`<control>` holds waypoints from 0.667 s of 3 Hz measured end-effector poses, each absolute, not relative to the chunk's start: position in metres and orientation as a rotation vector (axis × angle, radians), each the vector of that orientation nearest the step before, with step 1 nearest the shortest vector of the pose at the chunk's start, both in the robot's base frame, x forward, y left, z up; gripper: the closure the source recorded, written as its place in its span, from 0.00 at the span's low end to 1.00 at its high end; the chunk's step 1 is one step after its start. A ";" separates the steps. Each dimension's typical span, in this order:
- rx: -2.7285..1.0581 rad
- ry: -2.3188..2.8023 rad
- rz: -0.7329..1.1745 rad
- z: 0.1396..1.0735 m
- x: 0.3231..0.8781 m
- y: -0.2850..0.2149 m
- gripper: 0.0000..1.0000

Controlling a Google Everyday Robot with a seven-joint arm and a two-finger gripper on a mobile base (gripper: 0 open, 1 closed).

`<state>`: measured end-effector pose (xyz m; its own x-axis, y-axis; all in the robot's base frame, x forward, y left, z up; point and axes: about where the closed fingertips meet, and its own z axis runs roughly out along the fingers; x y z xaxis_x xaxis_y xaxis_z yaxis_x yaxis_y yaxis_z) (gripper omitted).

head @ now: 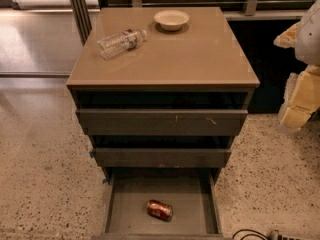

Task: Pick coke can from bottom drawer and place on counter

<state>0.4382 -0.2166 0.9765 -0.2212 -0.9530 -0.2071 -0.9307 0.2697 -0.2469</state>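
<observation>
The coke can [159, 210], red with silvery ends, lies on its side on the flat grey floor of the bottom drawer [116, 204], which is pulled open at the foot of the cabinet. The counter [200, 54] is the glossy tan top slab above it. My gripper [292, 71] is at the right edge of the view, beside the counter's right side and well above the can. It is open and empty, with pale yellow fingers [300, 101] spread apart.
A clear plastic water bottle [121, 42] lies on its side on the counter's back left. A pale bowl [171, 19] stands at the back middle. Two upper drawers [161, 122] stick out slightly. Speckled floor [45, 174] surrounds the cabinet. A cable [250, 234] lies at the bottom right.
</observation>
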 end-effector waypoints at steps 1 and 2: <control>-1.716 2.231 -0.094 0.973 0.438 -0.214 0.00; -1.661 2.260 0.015 0.936 0.436 -0.204 0.00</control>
